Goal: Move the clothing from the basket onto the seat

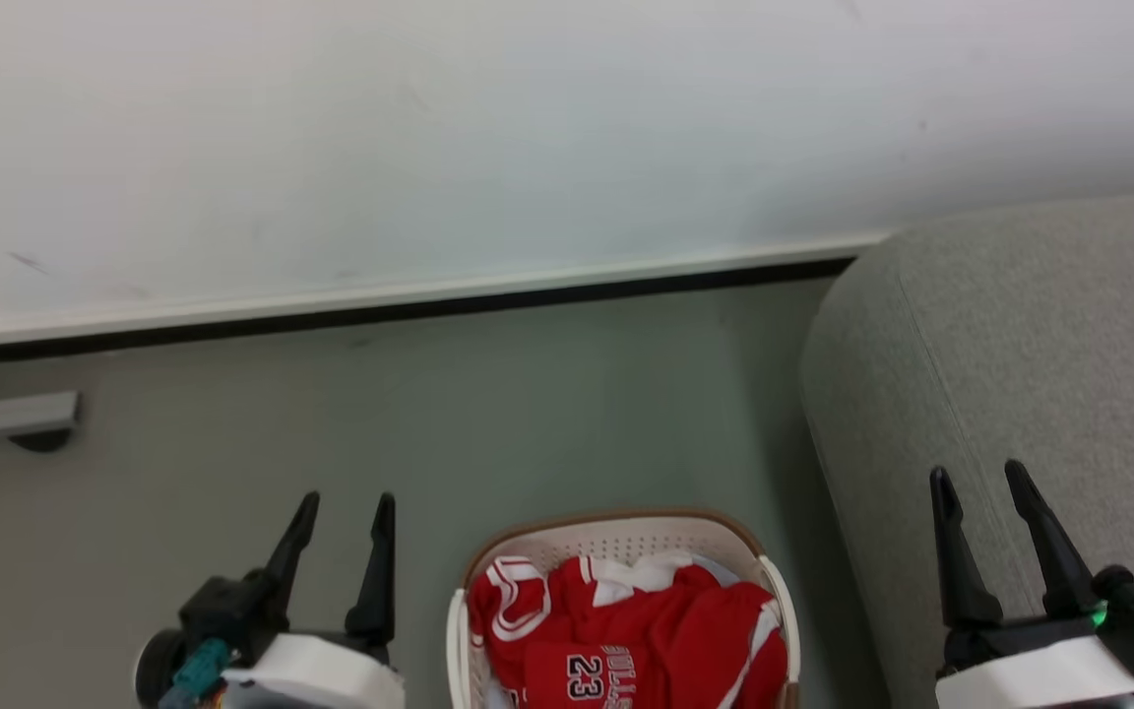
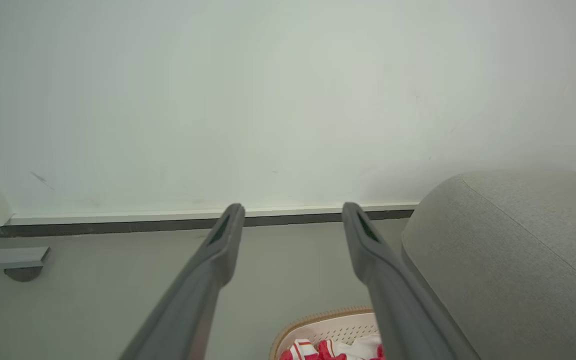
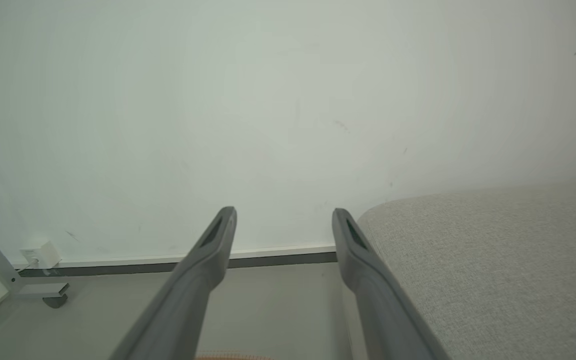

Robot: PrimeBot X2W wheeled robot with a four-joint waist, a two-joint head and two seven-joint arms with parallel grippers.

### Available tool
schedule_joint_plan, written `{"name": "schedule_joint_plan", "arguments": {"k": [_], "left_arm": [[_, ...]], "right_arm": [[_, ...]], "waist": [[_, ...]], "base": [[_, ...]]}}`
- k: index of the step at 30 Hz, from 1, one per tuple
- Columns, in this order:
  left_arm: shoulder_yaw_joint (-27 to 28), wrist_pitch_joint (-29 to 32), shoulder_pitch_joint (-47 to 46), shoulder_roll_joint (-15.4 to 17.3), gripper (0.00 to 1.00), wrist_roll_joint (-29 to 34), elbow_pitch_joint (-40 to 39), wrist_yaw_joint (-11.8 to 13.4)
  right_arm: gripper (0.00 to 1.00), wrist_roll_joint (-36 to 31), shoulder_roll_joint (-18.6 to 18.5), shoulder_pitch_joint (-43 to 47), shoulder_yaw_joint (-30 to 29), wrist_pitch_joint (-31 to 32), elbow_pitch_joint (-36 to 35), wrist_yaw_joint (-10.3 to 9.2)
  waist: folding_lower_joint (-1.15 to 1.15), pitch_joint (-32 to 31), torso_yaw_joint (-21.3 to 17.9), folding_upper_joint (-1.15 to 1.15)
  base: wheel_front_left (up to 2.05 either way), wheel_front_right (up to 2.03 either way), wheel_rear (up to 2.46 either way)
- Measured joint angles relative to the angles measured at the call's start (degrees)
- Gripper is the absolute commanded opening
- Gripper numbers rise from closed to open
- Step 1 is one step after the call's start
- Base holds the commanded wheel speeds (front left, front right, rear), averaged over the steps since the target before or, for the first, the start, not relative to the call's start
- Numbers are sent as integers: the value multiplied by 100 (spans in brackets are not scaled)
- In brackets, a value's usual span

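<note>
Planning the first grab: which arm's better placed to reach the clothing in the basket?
Probably left: open left gripper sits nearer the basket; its wrist view shows the clothing. Right gripper hangs over the seat.

It was a plain, home-like room: white wall [image 1: 429,118] at twelve o'clock, upholstered seat [image 1: 1020,345] at three, laundry basket [image 1: 616,540] at six.

There's a white "23" on the red jersey [image 1: 648,630], with sideways white lettering beside it too small to read.
</note>
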Motion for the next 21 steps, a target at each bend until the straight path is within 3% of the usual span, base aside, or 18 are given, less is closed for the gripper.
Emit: {"name": "schedule_joint_plan", "arguments": {"k": [11,21], "left_arm": [[-427,0,-1067,1,100,308,354,-187],[-1318,19,-2234,142,100,647,1744,-246]], "right_arm": [[100,25,240,-666,158,0,-378,0],[100,375,315,-1343,311,-1,-777,1]], "waist": [[0,932,-624,0],[1,1843,-1192,0]], "base": [[0,0,0],[0,0,0]]}}
